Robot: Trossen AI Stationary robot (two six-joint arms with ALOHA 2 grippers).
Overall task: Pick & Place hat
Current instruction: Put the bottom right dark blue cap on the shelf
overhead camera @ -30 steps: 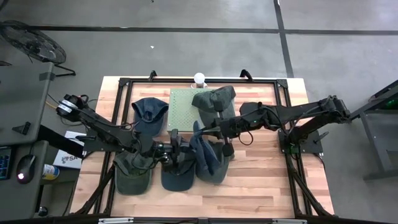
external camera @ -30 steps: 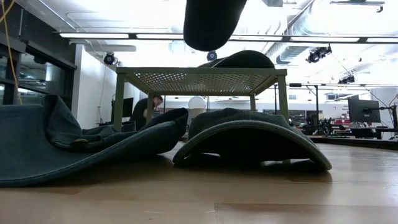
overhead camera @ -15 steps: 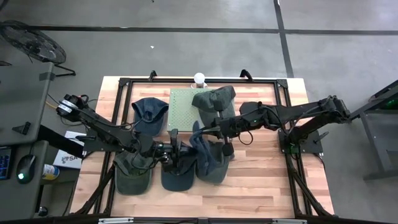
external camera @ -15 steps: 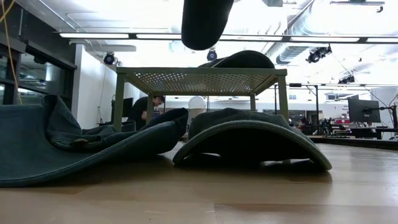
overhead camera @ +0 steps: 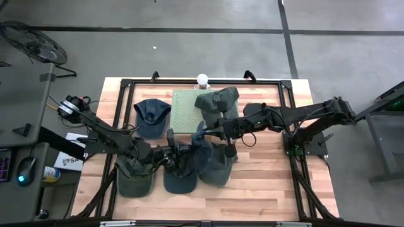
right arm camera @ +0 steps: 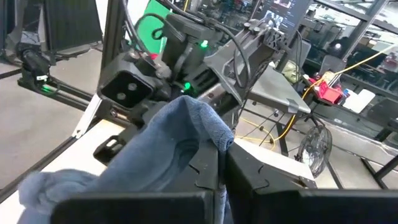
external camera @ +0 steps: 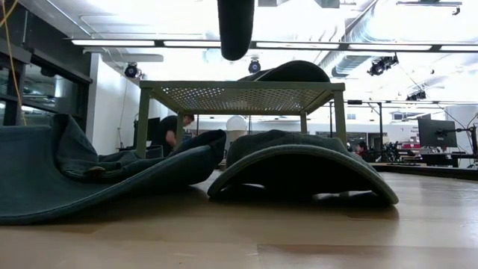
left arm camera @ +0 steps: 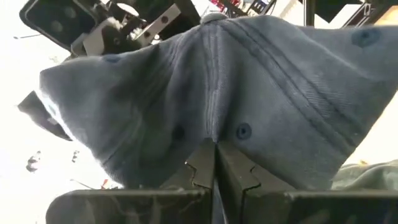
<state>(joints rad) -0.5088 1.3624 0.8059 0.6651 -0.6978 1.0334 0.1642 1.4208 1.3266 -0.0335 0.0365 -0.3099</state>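
Both hands are pinching the same blue hat (overhead camera: 197, 157), left hand (overhead camera: 169, 156) at its left side, right hand (overhead camera: 208, 133) nearer the green stand (overhead camera: 184, 108).

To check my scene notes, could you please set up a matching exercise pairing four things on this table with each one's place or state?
Things:
1. olive-green fabric cap
2. dark blue fabric cap
3. small white ball
4. left gripper

Places or states:
A. at the table's far edge, behind the green perforated stand
B. shut on the blue-grey fabric cap
C. lying on top of the stand
D. on the wooden table, on the left arm's side of the stand

Pairs: 1-C, 2-D, 3-A, 4-B
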